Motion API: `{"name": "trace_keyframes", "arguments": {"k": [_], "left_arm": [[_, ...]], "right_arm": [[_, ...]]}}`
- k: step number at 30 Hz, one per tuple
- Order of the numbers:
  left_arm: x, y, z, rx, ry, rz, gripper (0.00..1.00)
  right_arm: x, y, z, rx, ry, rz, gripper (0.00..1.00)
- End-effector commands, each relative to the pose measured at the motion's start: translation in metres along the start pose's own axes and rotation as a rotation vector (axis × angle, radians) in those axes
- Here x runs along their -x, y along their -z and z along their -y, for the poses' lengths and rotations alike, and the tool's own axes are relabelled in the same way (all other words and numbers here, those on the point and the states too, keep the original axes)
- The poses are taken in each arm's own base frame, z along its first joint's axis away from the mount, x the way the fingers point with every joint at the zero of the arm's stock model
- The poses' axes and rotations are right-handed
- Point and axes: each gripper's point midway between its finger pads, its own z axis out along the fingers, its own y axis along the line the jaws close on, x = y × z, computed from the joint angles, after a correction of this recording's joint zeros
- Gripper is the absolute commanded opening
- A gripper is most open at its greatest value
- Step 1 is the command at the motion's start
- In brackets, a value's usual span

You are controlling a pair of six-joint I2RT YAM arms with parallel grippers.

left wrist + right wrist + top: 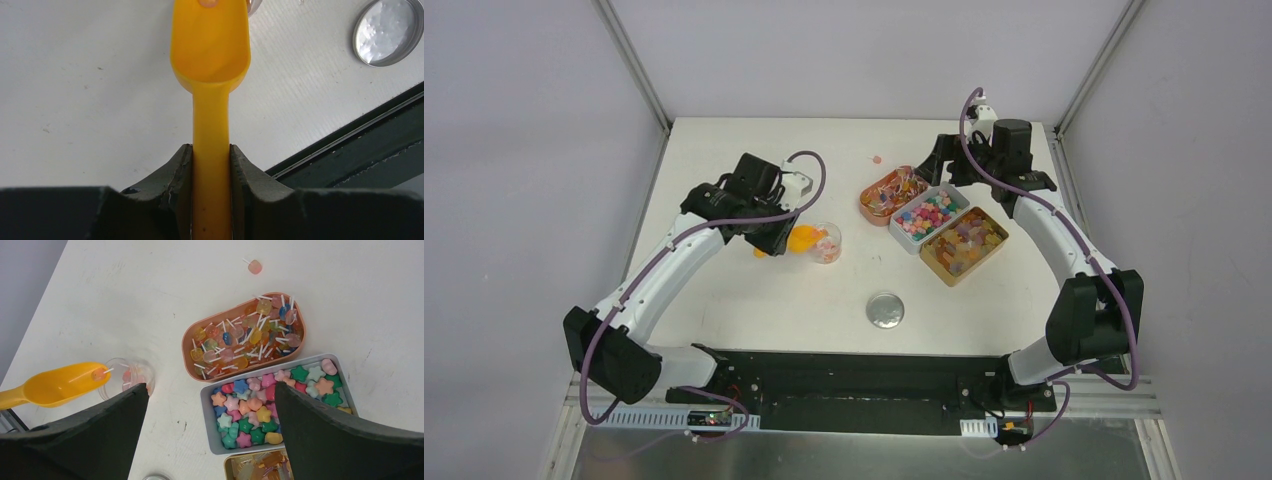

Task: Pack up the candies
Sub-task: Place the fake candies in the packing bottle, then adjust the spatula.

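My left gripper (211, 150) is shut on the handle of the orange scoop (210, 45), whose bowl (802, 240) is held at the rim of a small clear jar (826, 243). One lollipop candy (98, 373) lies at the scoop's tip, right at the jar (127, 377), which holds a few pink candies. Three open tins hold more candies: tiny lollipops in the peach oval tin (187, 347), pastel stars in the grey tin (206, 405), amber gummies in the gold tin (964, 246). My right gripper (211, 386) hangs open above the tins, empty.
A round silver lid (885, 310) lies on the table in front of the jar, near the black base rail. One stray pink candy (255, 266) lies on the table behind the peach tin. The cell's walls close off the back and sides.
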Motion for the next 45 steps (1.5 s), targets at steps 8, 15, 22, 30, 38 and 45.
{"name": "trace_keyframes", "arguments": {"k": [8, 15, 22, 30, 38, 45], "left_arm": [[0.010, 0.021, -0.004, 0.023, -0.009, -0.014, 0.00], [0.007, 0.020, -0.008, 0.065, -0.007, -0.074, 0.00], [0.021, 0.023, -0.005, 0.056, -0.033, -0.048, 0.00], [0.070, 0.042, -0.002, 0.048, -0.096, 0.205, 0.00], [0.125, 0.022, -0.002, 0.030, -0.212, 0.360, 0.00], [0.168, 0.002, 0.010, -0.049, -0.264, 0.449, 0.00]], "right_arm": [[0.017, 0.009, -0.001, -0.037, 0.014, 0.067, 1.00], [0.018, 0.010, 0.003, -0.074, -0.021, 0.059, 1.00], [0.011, 0.004, -0.007, 0.001, -0.033, 0.024, 0.99], [0.026, 0.005, -0.065, 0.300, -0.181, 0.043, 0.82], [0.035, -0.006, -0.101, 0.522, -0.372, 0.043, 0.21], [0.028, -0.025, -0.128, 0.611, -0.362, -0.008, 0.01]]}}
